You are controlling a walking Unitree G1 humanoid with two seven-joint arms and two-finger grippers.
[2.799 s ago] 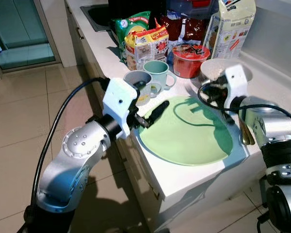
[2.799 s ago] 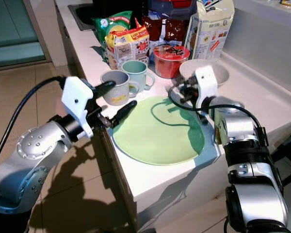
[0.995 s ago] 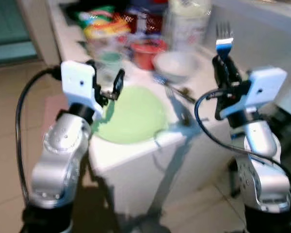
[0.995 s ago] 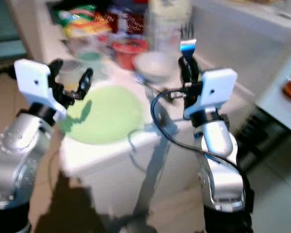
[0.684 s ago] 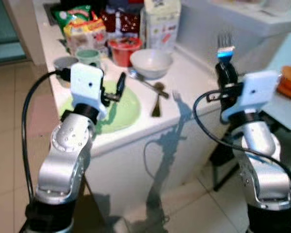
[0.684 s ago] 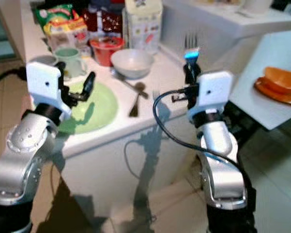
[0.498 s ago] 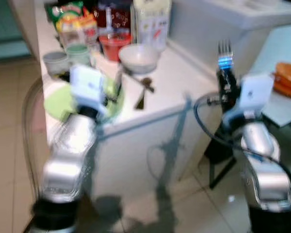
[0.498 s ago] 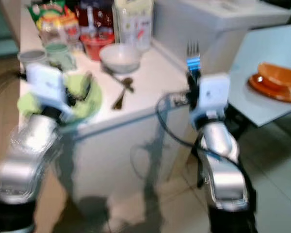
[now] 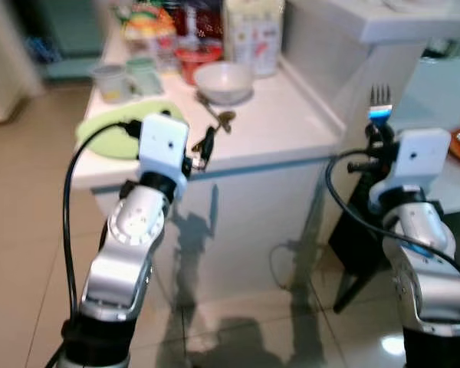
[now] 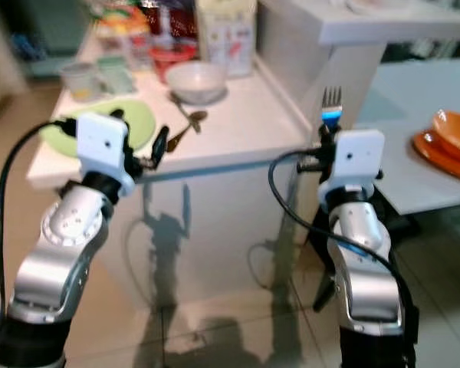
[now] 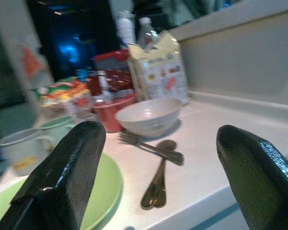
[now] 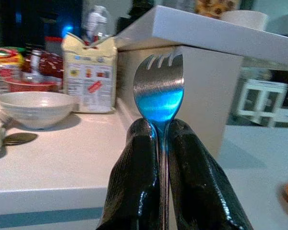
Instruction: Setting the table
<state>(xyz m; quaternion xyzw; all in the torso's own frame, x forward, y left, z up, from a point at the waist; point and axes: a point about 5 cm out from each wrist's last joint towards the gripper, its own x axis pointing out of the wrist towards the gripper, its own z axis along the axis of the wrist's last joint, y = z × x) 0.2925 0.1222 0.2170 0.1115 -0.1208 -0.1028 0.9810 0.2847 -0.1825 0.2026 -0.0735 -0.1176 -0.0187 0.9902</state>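
From the head, the right gripper (image 9: 376, 132) holds a fork (image 9: 379, 101) upright, tines up, off the white counter's (image 9: 291, 130) corner. The left wrist view has the left gripper (image 11: 156, 179), fingers spread wide and empty, facing a white bowl (image 11: 148, 116) and green plate (image 11: 98, 191). The right wrist view shows both fingers (image 12: 137, 182) clamping the fork's neck.

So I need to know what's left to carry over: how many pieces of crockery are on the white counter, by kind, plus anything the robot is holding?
Mugs: 2, one grey and one green
Bowl: 1, white
Plate: 1, green
Fork, held upright in the right gripper: 1
Total: 5
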